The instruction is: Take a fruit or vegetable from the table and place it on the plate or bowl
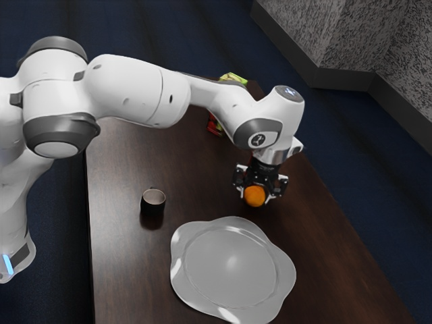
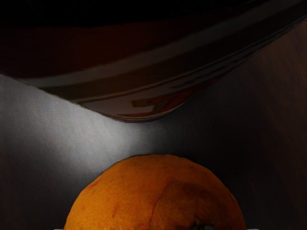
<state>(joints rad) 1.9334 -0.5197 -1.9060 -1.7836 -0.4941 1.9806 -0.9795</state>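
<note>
Exterior view: the white arm [image 1: 135,88] reaches in from the left across a dark wooden table [image 1: 121,270]. A small dark cup [image 1: 153,201] stands on the table, apart from the wavy-edged grey plate [image 1: 233,268] to its right. Further right, the gripper [image 1: 255,196] points down, its black fingers clamped on an orange [image 1: 254,194] near the plate's far rim. Wrist view: the orange [image 2: 158,196] sits just under the hand, with dark tabletop beyond it.
</note>
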